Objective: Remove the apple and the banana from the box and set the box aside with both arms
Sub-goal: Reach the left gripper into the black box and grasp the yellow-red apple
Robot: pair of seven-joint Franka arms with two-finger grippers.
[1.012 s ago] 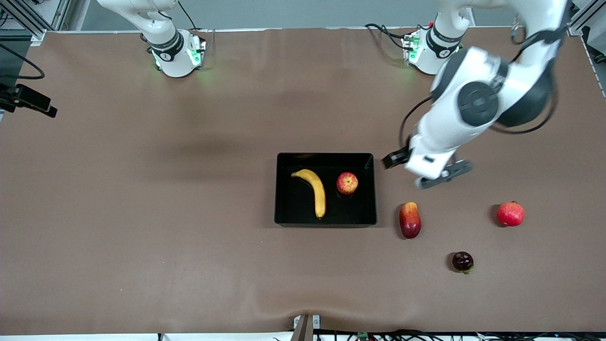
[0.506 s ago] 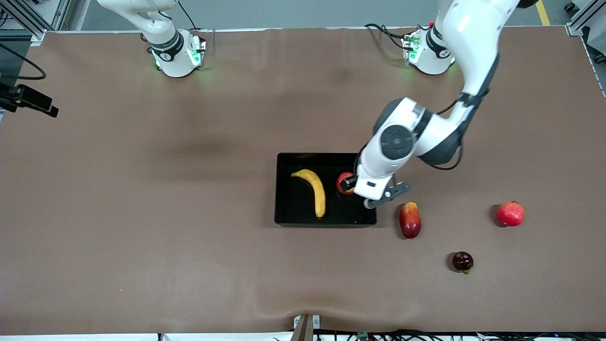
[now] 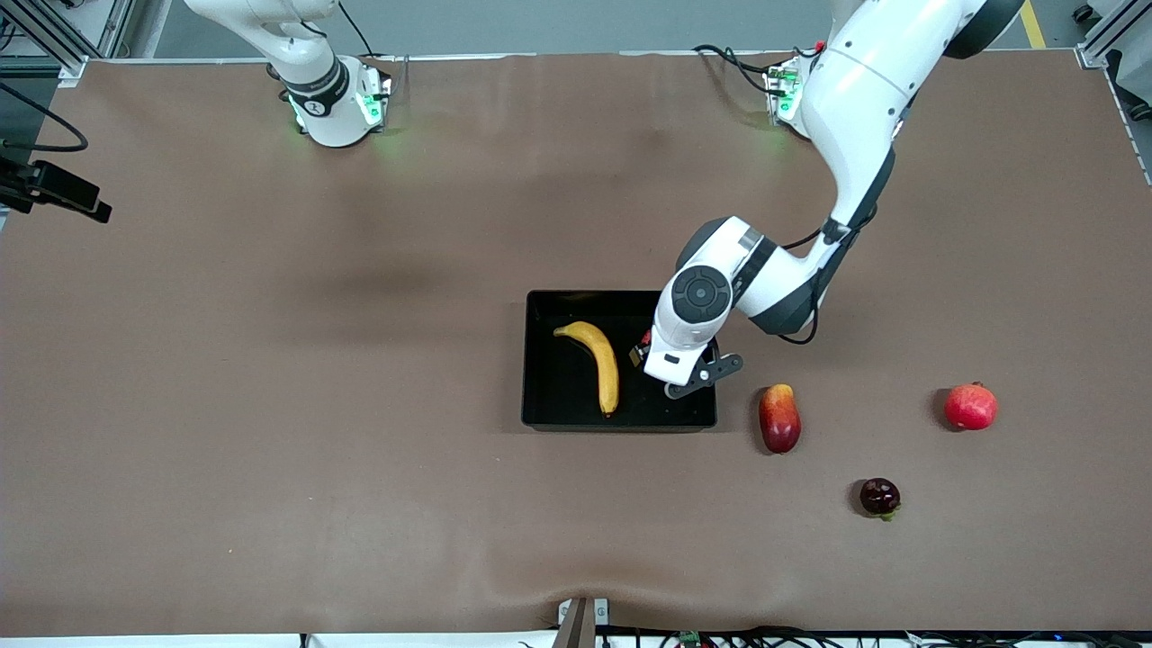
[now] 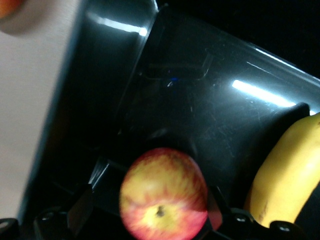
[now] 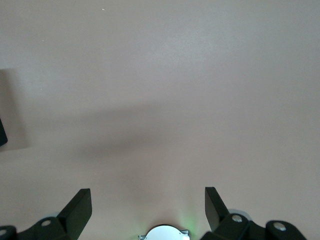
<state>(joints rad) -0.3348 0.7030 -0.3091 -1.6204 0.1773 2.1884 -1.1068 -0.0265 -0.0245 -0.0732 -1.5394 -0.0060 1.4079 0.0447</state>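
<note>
The black tray (image 3: 576,418) lies mid-table, holding the yellow banana (image 3: 598,360) and the red apple with yellow streaks (image 3: 645,339), which the left hand mostly covers in the front view. My left gripper (image 3: 655,353) is down in the tray over the apple. In the left wrist view its fingers (image 4: 82,220) stand open on either side of the apple (image 4: 163,195), with a gap on one side; the banana (image 4: 287,180) lies beside it on the glossy tray floor (image 4: 200,100). My right gripper (image 5: 148,207) is open and empty over bare table near its base; that arm waits.
An oblong red-yellow mango-like fruit (image 3: 779,418) lies just beside the tray toward the left arm's end. A plain red round fruit (image 3: 970,406) lies farther toward that end. A dark purple fruit (image 3: 879,497) lies nearer the front camera.
My left arm has swung from beside the tray to over it and come down with its fingers around the apple. The fruits and tray have not moved.
</note>
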